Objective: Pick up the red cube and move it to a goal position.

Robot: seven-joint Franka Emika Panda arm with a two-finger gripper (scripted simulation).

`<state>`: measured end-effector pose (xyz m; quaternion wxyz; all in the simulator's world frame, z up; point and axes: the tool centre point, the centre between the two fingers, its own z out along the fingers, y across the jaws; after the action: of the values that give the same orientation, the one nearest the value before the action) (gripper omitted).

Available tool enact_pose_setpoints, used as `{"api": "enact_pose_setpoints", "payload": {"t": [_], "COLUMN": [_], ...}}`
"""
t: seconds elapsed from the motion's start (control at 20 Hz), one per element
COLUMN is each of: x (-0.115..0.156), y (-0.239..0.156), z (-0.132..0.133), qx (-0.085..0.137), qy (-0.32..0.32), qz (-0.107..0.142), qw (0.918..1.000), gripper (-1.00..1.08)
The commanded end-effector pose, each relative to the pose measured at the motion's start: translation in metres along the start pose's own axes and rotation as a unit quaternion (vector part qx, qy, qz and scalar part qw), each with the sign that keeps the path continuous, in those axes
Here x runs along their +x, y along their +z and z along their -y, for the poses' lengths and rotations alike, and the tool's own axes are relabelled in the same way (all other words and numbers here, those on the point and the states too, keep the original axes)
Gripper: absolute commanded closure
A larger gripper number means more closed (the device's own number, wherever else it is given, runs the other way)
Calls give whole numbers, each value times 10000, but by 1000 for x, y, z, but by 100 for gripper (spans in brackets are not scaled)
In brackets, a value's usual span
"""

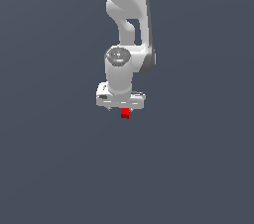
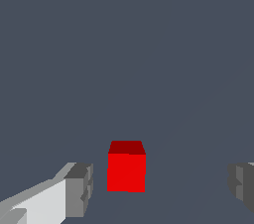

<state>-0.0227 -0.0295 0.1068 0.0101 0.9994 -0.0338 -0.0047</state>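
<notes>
The gripper (image 2: 158,188) stood wide open and held nothing. In the wrist view its two grey fingertips (image 2: 79,191) flanked the red cube (image 2: 126,172) with clear gaps on both sides; no pad touched it. The cube sat nearer one finger than the other, so it was off the gripper's centreline. In the exterior view the white gripper body (image 1: 120,100) hung above the cube (image 1: 125,113), which showed just under its lower edge, partly hidden by it. The cube rested on the flat dark grey floor (image 2: 149,44), square to the fingers as far as the render showed.

The step in hand appeared to be the final alignment and descent before the grasp. To do it well, the arm would need a small sideways correction so that the cube lay midway between the pads; otherwise the nearer finger would likely push the cube before the far one arrived. The pads should reach the cube's mid-height before closing. How far the fingertips stood above the floor could not be told. No goal marker was visible in either view.
</notes>
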Motion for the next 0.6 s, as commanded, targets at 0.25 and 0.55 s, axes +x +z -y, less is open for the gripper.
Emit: {"api": "enact_pose_setpoints", "payload": {"t": [0.25,0.55], "x": [-23,-32], "y": [53,78], "z": [12,18], "qx": [62,91], "qy": [115,165], "qz": [-24,-37], "qw": [9999,9998], "gripper": [-92,-92]}}
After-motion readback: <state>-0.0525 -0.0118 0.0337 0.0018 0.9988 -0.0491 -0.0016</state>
